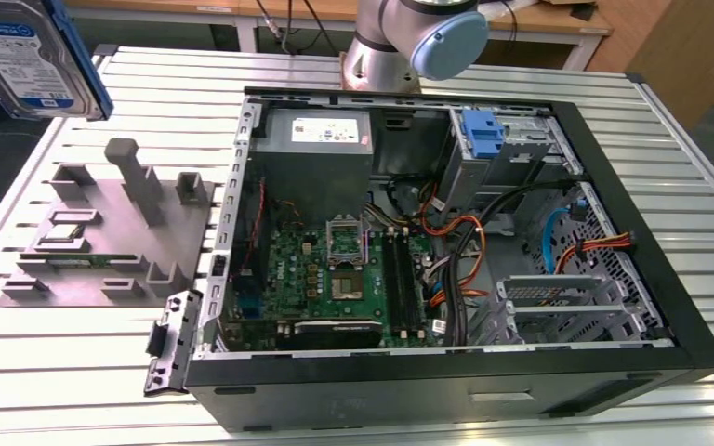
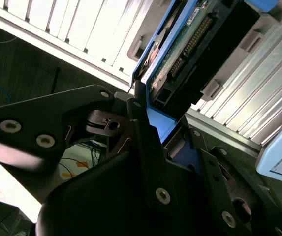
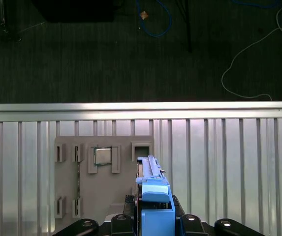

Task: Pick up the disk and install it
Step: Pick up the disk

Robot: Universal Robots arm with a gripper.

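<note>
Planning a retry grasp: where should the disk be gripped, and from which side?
At its blue-framed end, coming end-on and closing across the thin dimension. The disk is flat and slim edge-on, and the gripper clamps it that way.

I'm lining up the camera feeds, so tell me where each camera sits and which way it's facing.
Exterior view: up high, looking down on the open computer case and slatted table; the arm shows.
First wrist view: on the wrist, looking down past the tool at the grey tray.
Second wrist view: beside the tool's links, facing along them.
Shared: all three show the disk, clamped in the tool.
</note>
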